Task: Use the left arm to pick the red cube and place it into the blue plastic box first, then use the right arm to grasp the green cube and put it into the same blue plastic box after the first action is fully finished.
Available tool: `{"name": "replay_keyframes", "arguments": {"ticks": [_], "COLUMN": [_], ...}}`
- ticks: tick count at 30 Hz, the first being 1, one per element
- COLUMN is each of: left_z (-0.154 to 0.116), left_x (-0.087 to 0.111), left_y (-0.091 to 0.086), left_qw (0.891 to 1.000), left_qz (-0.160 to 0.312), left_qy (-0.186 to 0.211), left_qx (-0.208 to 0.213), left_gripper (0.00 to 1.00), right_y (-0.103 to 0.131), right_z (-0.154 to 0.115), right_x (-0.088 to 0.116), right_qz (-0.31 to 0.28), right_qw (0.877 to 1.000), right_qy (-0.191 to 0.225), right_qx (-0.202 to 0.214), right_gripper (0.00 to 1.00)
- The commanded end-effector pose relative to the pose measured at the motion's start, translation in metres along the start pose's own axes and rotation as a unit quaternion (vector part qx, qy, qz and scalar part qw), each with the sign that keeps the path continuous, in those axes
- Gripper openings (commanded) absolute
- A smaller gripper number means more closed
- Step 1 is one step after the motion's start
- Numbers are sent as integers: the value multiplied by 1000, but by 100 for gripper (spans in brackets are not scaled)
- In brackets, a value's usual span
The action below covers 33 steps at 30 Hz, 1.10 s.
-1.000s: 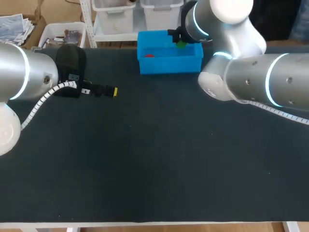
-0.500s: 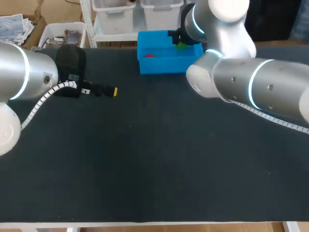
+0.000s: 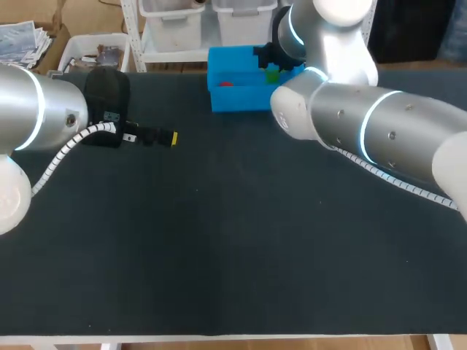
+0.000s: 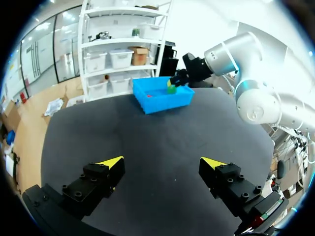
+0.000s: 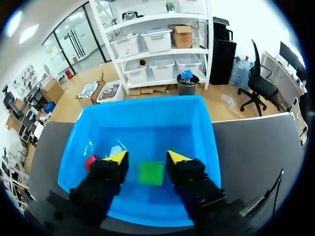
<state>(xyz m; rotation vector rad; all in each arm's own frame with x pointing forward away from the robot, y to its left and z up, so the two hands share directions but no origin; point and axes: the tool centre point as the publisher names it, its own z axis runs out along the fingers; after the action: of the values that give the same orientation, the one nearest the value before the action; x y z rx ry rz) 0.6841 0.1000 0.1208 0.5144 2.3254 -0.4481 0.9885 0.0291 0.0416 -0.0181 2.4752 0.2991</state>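
Observation:
The blue plastic box point(image 3: 248, 96) stands at the table's far edge, with the red cube point(image 3: 225, 83) inside it on the left. My right gripper point(image 3: 270, 60) hangs over the box, open. The green cube point(image 5: 151, 173) is between and just below its fingertips point(image 5: 117, 157), with a gap on each side, over the box floor point(image 5: 147, 132). The red cube point(image 5: 91, 161) peeks out beside one finger. My left gripper point(image 3: 169, 137) hovers open and holds nothing at the left rear of the table. Its wrist view shows the box point(image 4: 162, 97) and green cube point(image 4: 172, 90) far ahead.
A black mat point(image 3: 219, 240) covers the table up to a white front edge point(image 3: 219, 340). My right arm's thick silver link point(image 3: 365, 131) slants over the right rear of the table, close beside the box.
The right gripper's fingers have spread and the green cube has dropped slightly toward the box floor. The right arm's elbow link has swung leftward. The left arm has not moved.

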Motion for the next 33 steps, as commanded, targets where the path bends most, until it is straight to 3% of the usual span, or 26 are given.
{"name": "replay_keyframes", "arguments": {"ticks": [1, 18, 33], "left_z": [0, 0, 0], "left_x": [0, 0, 0], "left_y": [2, 2, 2], "left_qw": [1000, 1000, 1000], "left_qz": [1, 1, 1], "left_qy": [-1, -1, -1], "left_qx": [5, 5, 5], "left_gripper": [100, 100, 100], "right_y": [0, 5, -10], "right_z": [1, -55, -118], "right_x": [-6, -14, 27], "right_qz": [-1, -16, -21], "right_qw": [1000, 1000, 999], "right_qy": [6, -15, 16], "right_qx": [0, 16, 45], "right_gripper": [100, 100, 100]}}
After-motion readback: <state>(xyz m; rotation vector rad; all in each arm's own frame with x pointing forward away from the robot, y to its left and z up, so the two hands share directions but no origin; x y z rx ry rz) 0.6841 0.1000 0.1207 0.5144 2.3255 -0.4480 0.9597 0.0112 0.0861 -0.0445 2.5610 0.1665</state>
